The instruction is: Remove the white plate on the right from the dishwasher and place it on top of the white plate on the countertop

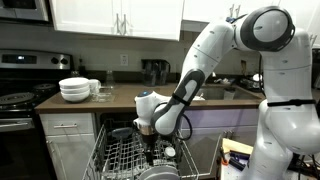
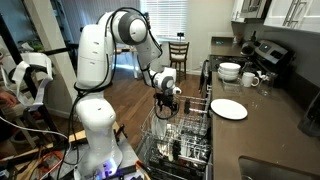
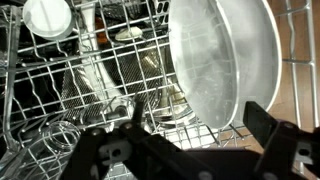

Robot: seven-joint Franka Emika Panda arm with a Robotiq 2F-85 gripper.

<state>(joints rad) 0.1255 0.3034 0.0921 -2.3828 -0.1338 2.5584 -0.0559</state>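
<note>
A white plate [image 3: 220, 60] stands upright in the dishwasher rack [image 3: 60, 100], filling the upper right of the wrist view. My gripper [image 3: 200, 125] is open, with one dark finger on each side of the plate's lower edge, and I cannot tell if they touch it. In both exterior views the gripper [image 1: 150, 148] [image 2: 166, 108] reaches down into the pulled-out rack [image 2: 180, 140]. A second white plate [image 2: 228, 108] lies flat on the countertop [image 2: 270, 125] beside the dishwasher.
Stacked white bowls [image 1: 75, 90] [image 2: 230, 71] and mugs [image 2: 252, 79] sit on the counter near the stove [image 1: 15, 100]. A round white item [image 3: 47, 16] and metal items lie in the rack. A chair [image 2: 179, 52] stands at the back.
</note>
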